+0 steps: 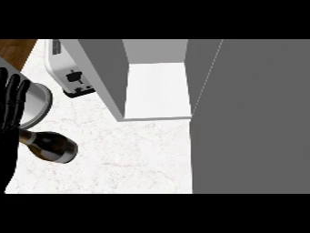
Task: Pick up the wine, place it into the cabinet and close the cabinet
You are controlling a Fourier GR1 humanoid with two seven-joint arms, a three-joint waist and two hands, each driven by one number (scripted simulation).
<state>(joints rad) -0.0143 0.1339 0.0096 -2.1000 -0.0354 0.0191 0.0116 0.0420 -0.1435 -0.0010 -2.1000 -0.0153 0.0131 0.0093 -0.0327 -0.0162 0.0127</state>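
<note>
You were at the pick-up step: the bottle [52,145] lay at left-centre on the counter [130,154], your left hand [2,113] flat with straight fingers beside it, the cabinet [158,91] open above, so a grasp came next.

Readable text: none anywhere in the head view.
Wine bottle [53,146]: dark glass with a paler band at its base; no label, brand or lettering can be made out.
Toaster [68,73]: white body with a black lever and a small dark mark beside it; too small to read as a sign or number.
Cabinet [154,82]: plain grey walls and white shelf, no markings.
Desk [130,154]: marbled white top, no print.
</note>
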